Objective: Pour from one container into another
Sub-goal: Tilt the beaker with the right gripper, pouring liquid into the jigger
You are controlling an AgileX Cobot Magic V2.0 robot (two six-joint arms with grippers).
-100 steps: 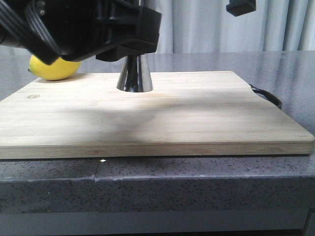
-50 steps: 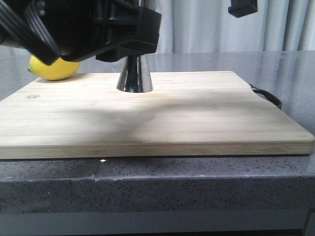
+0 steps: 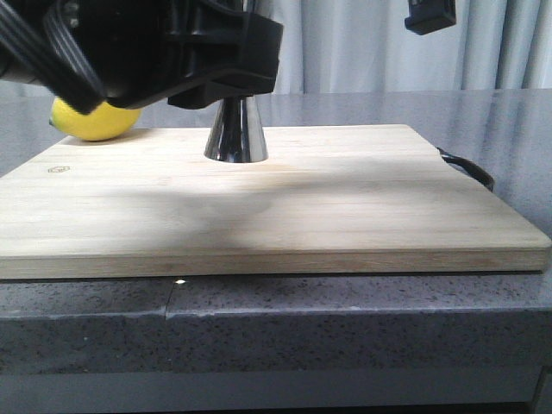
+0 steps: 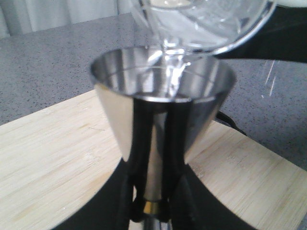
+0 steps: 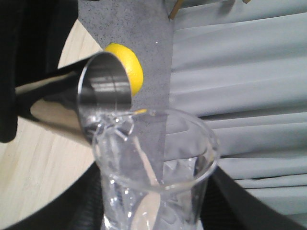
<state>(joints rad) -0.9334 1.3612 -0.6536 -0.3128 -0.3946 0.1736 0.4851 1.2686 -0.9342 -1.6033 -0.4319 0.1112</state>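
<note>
Two tools busy: left tool (image 4: 152, 211) clamped on steel jigger (image 4: 163, 105) at its gold-banded waist, upright above wooden cutting board (image 3: 285, 207) atop grey surface (image 3: 345, 319). Right tool holding glass beaker. Glass beaker (image 5: 153, 167) tipped, lip over jigger's mouth. Lemon (image 3: 90, 119) behind board's far left corner.

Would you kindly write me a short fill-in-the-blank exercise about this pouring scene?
1. The steel jigger is held above a wooden ____.
2. Behind the board's far left corner lies a yellow ____.
3. The glass beaker is tilted so its lip is over the jigger's open ____.
4. The left gripper grips the jigger at its narrow ____.

Missing words: board; lemon; mouth; waist
</note>
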